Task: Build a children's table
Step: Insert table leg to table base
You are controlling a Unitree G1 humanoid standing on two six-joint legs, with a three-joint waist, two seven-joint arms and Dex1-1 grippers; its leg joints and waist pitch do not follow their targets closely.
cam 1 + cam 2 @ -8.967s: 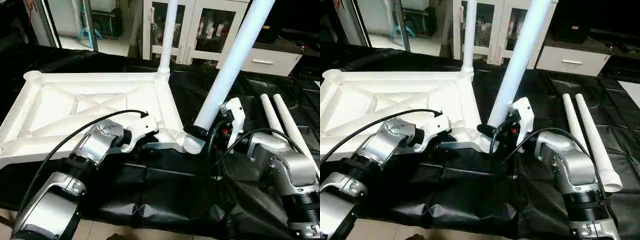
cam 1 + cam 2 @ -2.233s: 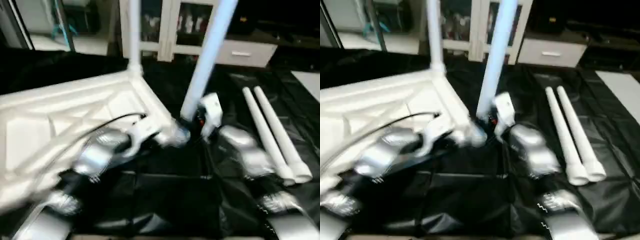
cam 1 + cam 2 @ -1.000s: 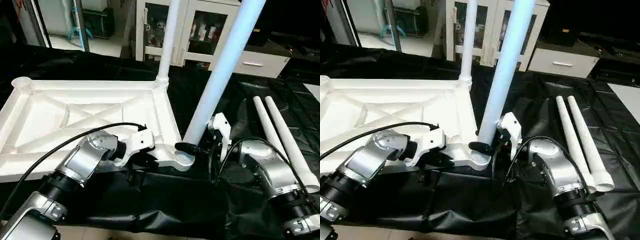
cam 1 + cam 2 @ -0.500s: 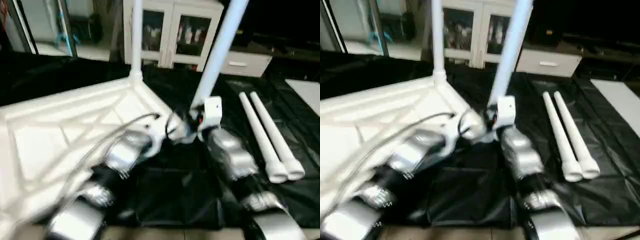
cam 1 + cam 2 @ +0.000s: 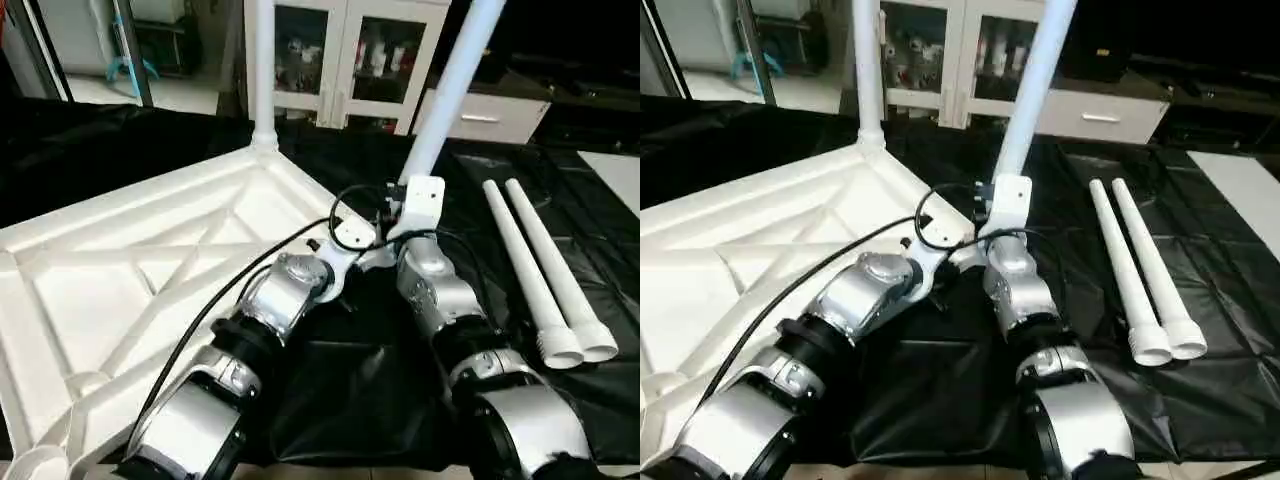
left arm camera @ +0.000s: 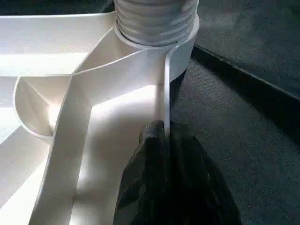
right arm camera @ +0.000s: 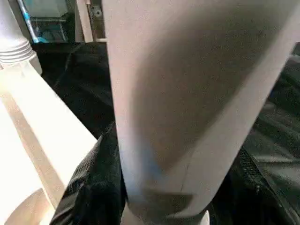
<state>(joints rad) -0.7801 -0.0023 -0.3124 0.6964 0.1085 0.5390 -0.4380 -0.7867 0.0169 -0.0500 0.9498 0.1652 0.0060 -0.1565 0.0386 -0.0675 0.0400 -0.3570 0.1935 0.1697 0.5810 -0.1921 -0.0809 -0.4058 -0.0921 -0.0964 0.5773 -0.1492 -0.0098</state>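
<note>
The children's table top lies upside down on black cloth, ribbed side up. One white leg stands upright in its far corner socket. A second leg leans to the right out of the corner socket in front of my arms, its ringed base seated there. My right gripper is shut around this leg just above the socket. My left gripper is shut on the top's thin rim beside that socket. Two loose legs lie side by side on the cloth to the right.
A white cabinet with glass doors and a low white drawer unit stand behind the work. Black cloth covers the surface, with folds near the front edge. Light floor and a doorway show at the back left.
The table top has swung round on the cloth: the held corner is farther from me and its left end is nearer. Both arms reach straighter ahead. Both grips are unchanged. The view has also shifted.
</note>
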